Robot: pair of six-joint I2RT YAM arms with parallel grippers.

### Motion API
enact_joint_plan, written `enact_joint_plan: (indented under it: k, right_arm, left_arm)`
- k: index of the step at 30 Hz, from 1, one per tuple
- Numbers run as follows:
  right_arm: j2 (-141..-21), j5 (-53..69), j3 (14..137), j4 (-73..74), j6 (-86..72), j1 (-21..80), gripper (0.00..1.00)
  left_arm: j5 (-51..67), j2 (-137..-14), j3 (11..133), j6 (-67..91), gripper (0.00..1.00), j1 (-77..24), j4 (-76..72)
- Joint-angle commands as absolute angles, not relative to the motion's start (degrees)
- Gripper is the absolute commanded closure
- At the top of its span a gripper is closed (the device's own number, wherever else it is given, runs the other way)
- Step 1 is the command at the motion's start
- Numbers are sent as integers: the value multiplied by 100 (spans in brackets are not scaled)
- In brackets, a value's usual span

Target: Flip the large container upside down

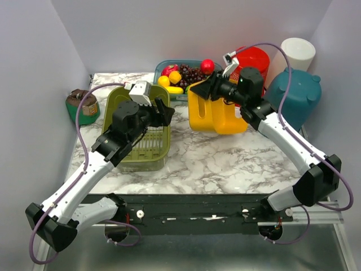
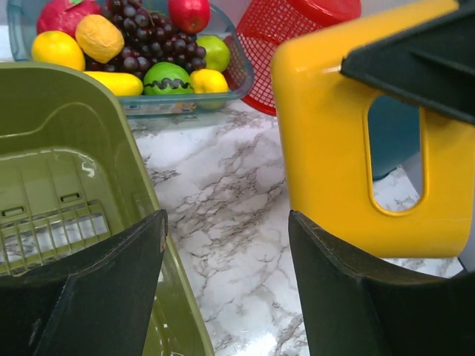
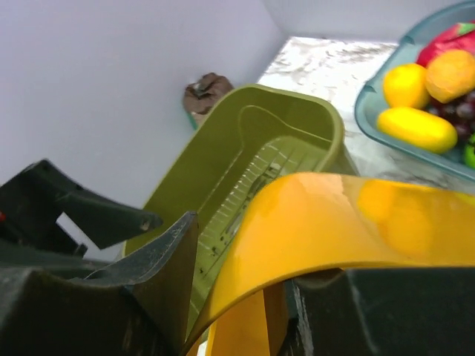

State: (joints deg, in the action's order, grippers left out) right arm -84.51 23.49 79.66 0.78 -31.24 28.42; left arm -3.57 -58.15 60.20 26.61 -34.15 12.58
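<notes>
I see the right gripper (image 1: 204, 88) clamped on the tilted yellow container (image 1: 210, 114) rim; left gripper (image 1: 167, 113) wide at the green basket (image 1: 139, 162) wall.

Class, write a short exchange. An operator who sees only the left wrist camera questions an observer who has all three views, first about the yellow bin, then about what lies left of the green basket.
Operator: Something black sits on top of the yellow bin. What is it?
Observer: It is the right gripper, shut on the bin's rim.
Operator: Is there anything to the left of the green basket?
Observer: Yes, a green can with a brown top stands there, close to the left wall.
</notes>
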Motion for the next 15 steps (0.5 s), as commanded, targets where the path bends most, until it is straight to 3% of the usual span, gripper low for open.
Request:
enact_joint_plan:
  k: [1,13,15]
  right_arm:
    - [-8253,2727,6920,-826,-3034,2953,84]
    - [-7981,2092,4942,-1765,-1951,3392,86]
    - [-7806,2074,4668,-1934,-2030,3523,82]
  left_arm:
    - [-607,-5546,5836,2724,25,-3331,1090]
    - [-545,-5493,5801,2760,25,-3305,1072]
    - [-519,-5493,5766,2786,25,-3296,1011]
